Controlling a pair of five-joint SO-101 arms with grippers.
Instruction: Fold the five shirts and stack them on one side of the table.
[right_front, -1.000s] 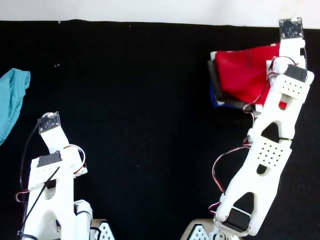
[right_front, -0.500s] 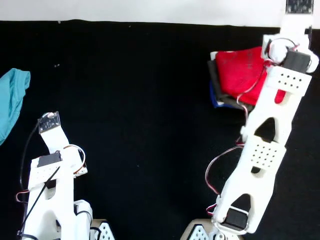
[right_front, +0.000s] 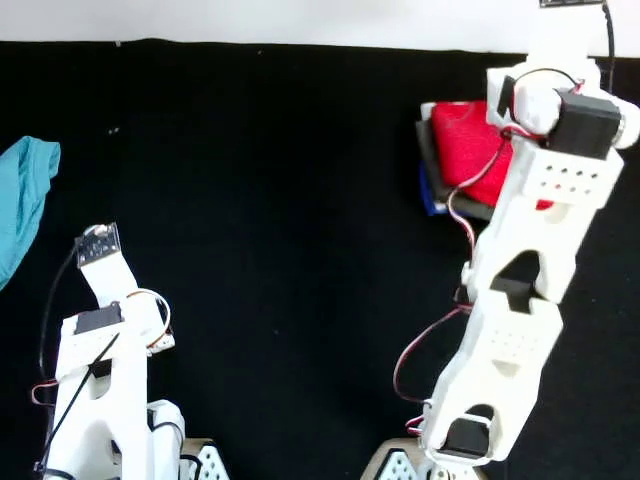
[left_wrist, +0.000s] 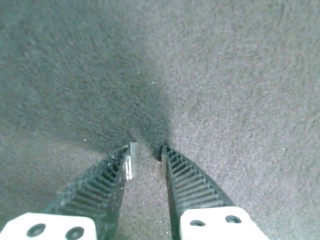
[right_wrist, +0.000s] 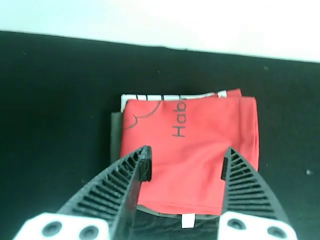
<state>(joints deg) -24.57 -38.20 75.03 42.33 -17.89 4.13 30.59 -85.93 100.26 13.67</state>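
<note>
A folded red shirt (right_wrist: 200, 150) tops a stack (right_front: 432, 170) of folded shirts at the table's far right, with dark grey (right_wrist: 115, 135) and striped white (right_wrist: 150, 97) layers under it. My right gripper (right_wrist: 185, 165) hangs open above the red shirt (right_front: 465, 145), holding nothing. A crumpled teal shirt (right_front: 22, 200) lies at the table's left edge. My left gripper (left_wrist: 147, 157) is at the near left, low over the bare black cloth, its fingers a narrow gap apart and empty. In the high view the left gripper (right_front: 98, 243) sits right of the teal shirt.
The black table cloth (right_front: 270, 180) ends at a white strip (right_wrist: 160, 20) along the far edge, just behind the stack. The raised right arm (right_front: 530, 250) covers the stack's right part in the high view.
The right arm has risen and swung toward the far edge, covering more of the red shirt. The left arm and the teal shirt have not moved.
</note>
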